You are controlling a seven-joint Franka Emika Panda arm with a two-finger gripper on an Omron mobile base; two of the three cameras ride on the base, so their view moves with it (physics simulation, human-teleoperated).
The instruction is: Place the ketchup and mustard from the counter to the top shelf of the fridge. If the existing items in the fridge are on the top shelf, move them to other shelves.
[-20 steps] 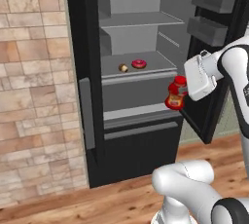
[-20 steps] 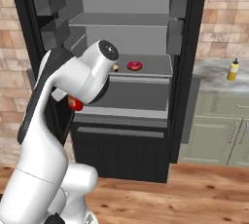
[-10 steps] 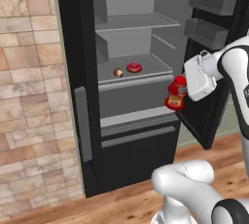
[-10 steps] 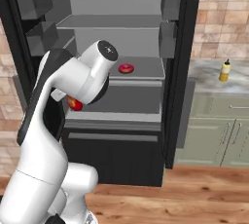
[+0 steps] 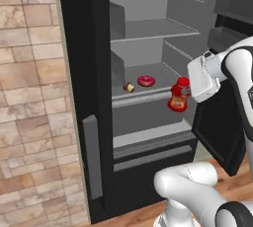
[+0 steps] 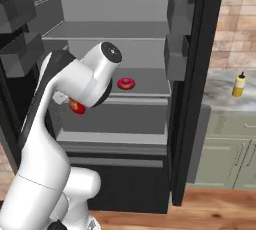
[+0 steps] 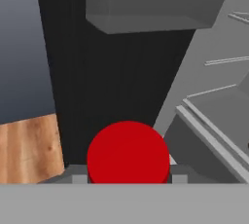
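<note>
My gripper (image 5: 187, 92) is shut on the ketchup (image 5: 178, 95), a squat red bottle held in the air in front of the open fridge (image 5: 84, 73), level with its lower shelf (image 5: 148, 96). The ketchup's red cap (image 7: 128, 152) sits between my fingers in the hand view, and part of the bottle (image 6: 76, 107) peeks out behind my arm. A pink donut (image 5: 146, 80) and a brown mushroom (image 5: 129, 87) lie on that lower shelf. Above it, the visible part of the top shelf (image 5: 148, 28) is bare. The yellow mustard (image 6: 239, 84) stands on the counter (image 6: 222, 99) to the fridge's right.
The fridge door (image 5: 222, 132) stands open at the right, just behind my hand, with grey bins (image 5: 232, 6). More bins (image 6: 180, 4) hang on the other door. A brick wall (image 5: 29, 97) flanks the fridge on the left. Pale cabinets (image 6: 225, 149) sit under the counter.
The whole scene has shifted in both base views, so the base has moved before the fridge. The ketchup stays in the shut gripper, in the same place in the pictures.
</note>
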